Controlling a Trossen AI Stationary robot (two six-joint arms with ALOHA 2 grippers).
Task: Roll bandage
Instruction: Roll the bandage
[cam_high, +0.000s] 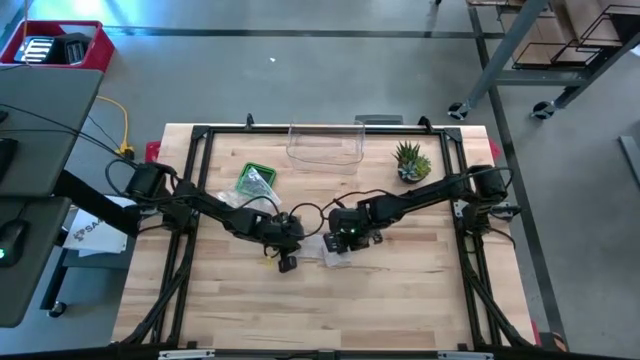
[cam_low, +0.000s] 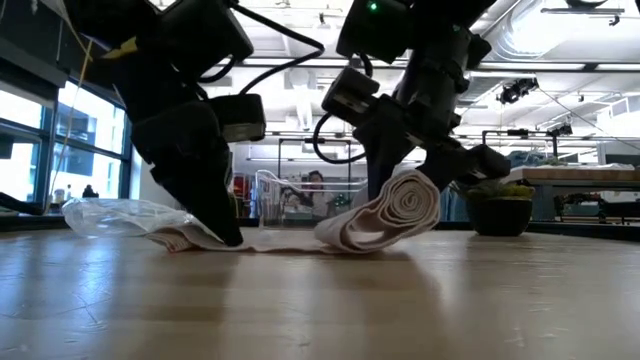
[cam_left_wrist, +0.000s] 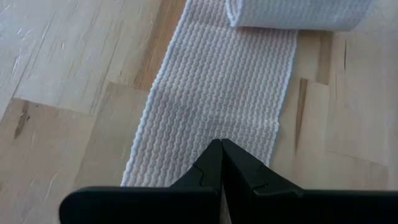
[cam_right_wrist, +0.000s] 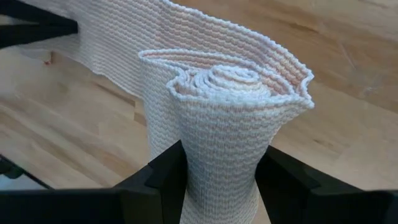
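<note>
The bandage (cam_right_wrist: 217, 124) lies mid-bench, partly wound: a loose roll (cam_low: 385, 215) held on its sides by the right tool (cam_right_wrist: 217, 180), whose fingers (cam_right_wrist: 158, 180) stand part open and clamp the cloth between them. A flat tail (cam_left_wrist: 217, 106) runs from the roll along the bench (cam_high: 400, 300) to the left tool (cam_left_wrist: 222, 155), which is fully closed, its tip pressing the tail down.

The cloth is a soft, light, ribbed knit. It looks limp and a little stretchy, so it will likely sag, and the coils may telescope if squeezed off-centre; the outer wrap already flares at the end. The knit should give good friction. The roll's middle, gripped across its width, seems the best hold, with the tail kept taut by pinning it.
</note>
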